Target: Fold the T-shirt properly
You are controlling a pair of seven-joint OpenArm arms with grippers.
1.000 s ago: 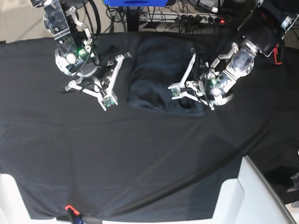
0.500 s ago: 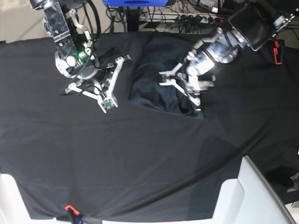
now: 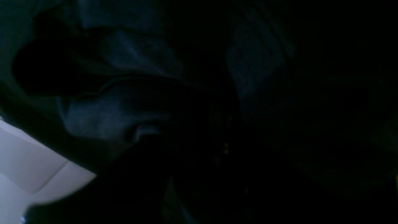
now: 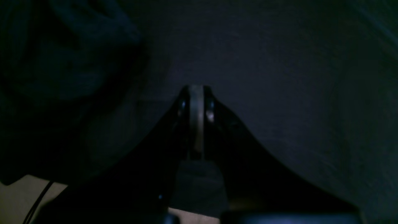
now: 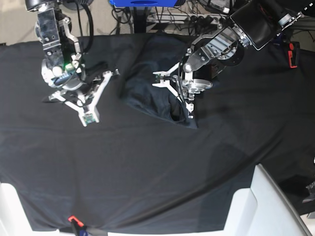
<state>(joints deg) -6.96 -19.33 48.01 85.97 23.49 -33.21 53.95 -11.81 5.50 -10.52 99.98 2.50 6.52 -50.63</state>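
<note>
The T-shirt (image 5: 145,83) lies as a folded, wrinkled charcoal bundle at the far middle of the black table cloth (image 5: 147,162). My left gripper (image 5: 184,92) presses down on the bundle's right part and grips the fabric. The left wrist view shows close dark folds of the T-shirt (image 3: 118,105) and a white furniture piece at its lower left, and the fingers there are lost in shadow. To the left of the bundle and apart from it, my right gripper (image 4: 196,93) is shut with nothing in it over the bare cloth (image 4: 279,77). In the base view the right gripper (image 5: 78,93) stands apart, and the T-shirt (image 4: 62,53) shows at the right wrist view's upper left.
White furniture pieces stand at the near right (image 5: 258,201) and near left (image 5: 10,206) edges. Cables and a power strip (image 5: 206,19) run behind the table's far edge beside a blue object (image 5: 142,2). A small red clip (image 5: 73,219) sits at the front edge.
My left gripper has swung left from the shirt's right edge, and the bundle has slid left with it. My right arm has moved left, away from the shirt, staying shut.
</note>
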